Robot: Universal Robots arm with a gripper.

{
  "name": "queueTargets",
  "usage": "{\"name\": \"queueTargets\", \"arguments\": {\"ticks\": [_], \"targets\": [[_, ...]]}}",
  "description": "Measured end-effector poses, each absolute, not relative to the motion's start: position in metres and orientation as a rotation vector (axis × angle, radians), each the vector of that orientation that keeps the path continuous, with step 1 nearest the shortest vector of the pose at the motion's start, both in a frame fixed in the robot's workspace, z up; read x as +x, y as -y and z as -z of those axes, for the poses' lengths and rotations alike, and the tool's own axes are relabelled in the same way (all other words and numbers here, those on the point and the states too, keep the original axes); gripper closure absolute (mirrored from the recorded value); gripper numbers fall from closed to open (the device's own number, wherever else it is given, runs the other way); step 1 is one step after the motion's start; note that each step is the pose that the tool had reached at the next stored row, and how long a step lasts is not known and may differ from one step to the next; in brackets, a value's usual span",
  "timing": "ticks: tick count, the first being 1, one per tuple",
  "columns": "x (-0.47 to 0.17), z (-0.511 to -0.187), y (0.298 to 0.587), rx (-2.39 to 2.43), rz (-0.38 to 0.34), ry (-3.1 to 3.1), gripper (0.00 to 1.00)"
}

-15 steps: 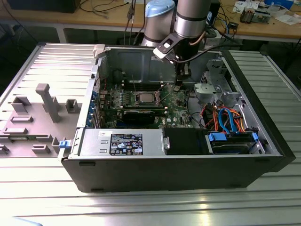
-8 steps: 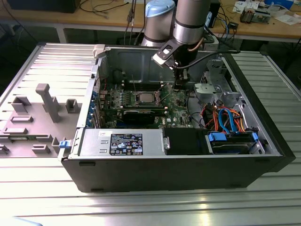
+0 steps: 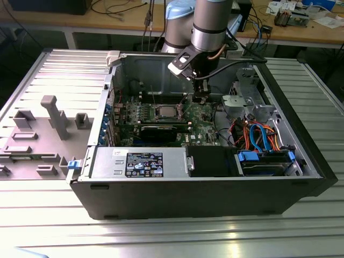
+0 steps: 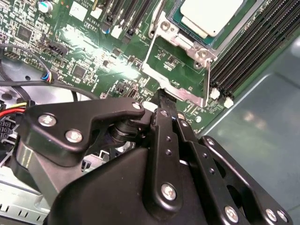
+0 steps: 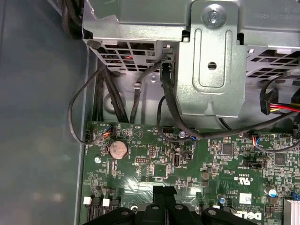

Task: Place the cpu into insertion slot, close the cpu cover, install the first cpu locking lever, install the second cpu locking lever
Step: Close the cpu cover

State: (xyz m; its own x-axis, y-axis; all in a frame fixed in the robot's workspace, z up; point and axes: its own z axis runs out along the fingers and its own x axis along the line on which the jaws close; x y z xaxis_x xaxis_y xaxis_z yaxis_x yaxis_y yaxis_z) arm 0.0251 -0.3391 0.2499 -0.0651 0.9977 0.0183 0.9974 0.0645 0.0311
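Observation:
The cpu [image 4: 211, 14], a silver-grey square, lies in the insertion slot [image 4: 165, 29] on the green board; in the exterior view the cpu [image 3: 165, 112] shows mid-board. The cpu cover [image 4: 186, 95], a thin silvery frame, is swung open and lies away from the chip, with green board showing through its window. My gripper [image 4: 161, 96] is shut, its black fingertips right at the cover's outer edge. In the exterior view the gripper [image 3: 200, 98] hangs inside the case, to the right of the cpu. In the first wrist view the fingers [image 5: 159, 197] press together above the board.
Long black memory slots [image 4: 253, 51] run beside the socket. A metal drive cage [image 5: 211, 61] with black cables [image 5: 168, 103] stands past the board edge. A black card [image 3: 158, 131] and the power supply [image 3: 137, 161] sit nearer the front. The case walls [image 3: 113, 75] enclose the gripper.

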Motion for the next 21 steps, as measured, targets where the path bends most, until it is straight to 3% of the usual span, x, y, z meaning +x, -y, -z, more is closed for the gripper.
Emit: {"name": "queueTargets", "arguments": {"ticks": [21], "targets": [[0.014, -0.25, 0.339, 2.143, -0.055, -2.286, 0.89]]}}
